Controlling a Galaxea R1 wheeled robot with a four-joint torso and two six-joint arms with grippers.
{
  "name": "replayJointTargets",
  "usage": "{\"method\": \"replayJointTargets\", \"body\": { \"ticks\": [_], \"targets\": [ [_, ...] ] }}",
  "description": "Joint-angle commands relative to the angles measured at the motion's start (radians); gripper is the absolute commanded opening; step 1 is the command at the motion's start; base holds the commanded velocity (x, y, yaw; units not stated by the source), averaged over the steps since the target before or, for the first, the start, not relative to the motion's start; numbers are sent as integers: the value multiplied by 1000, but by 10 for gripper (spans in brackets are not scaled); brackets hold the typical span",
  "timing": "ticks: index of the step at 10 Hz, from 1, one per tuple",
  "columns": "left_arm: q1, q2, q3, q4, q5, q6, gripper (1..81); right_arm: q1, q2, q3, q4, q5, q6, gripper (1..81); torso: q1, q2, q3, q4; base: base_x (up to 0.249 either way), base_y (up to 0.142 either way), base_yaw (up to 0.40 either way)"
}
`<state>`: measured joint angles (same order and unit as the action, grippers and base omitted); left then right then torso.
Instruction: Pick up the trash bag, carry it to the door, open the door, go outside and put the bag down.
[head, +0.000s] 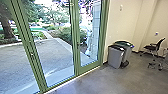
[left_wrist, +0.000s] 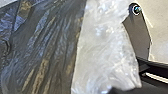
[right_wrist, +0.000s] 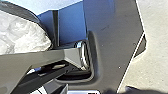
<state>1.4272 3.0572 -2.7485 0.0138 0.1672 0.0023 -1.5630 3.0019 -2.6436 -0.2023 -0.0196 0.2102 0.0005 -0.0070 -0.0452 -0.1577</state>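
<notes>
- Indoors, a smooth grey concrete floor (head: 112, 81) runs up to tall green-framed glass doors (head: 75, 37), which appear closed, a dark handle (head: 78, 44) on the frame.
- Beyond the glass: sunlit grey paving (head: 50, 52), leafy green shrubs (head: 65, 35) and a thick brown tree trunk (head: 7, 27).
- Just beside the doors, two grey plastic bins with dark lids (head: 115, 58) stand against a cream-coloured wall (head: 125, 22); a black office chair on a wheeled base (head: 152, 47) sits farther along.
- The trash bag, crumpled dark and milky translucent plastic (left_wrist: 105, 50), looms close to the left wrist's camera — a whitish bulge of plastic also shows at the right wrist.
- How far the left gripper or the right gripper is open, and whether either grips the bag, cannot be told.
</notes>
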Motion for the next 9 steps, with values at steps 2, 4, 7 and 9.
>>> {"method": "replayJointTargets", "body": {
  "ticks": [2,4,7,9],
  "targets": [
    [-55,0,3,2,64,4,10,37,1,4,-5,-56,-3,811,0,0,0,0,152,-77,0],
    [-55,0,3,3,64,4,10,34,1,4,-5,-54,-3,811,0,0,0,0,153,-77,0],
    [-55,2,3,3,64,5,10,31,1,4,-5,-51,-3,811,0,0,0,0,153,-77,0],
    [-55,2,3,3,64,5,10,33,2,4,-5,-51,-3,811,0,0,0,0,153,-76,0]
  ]
}}
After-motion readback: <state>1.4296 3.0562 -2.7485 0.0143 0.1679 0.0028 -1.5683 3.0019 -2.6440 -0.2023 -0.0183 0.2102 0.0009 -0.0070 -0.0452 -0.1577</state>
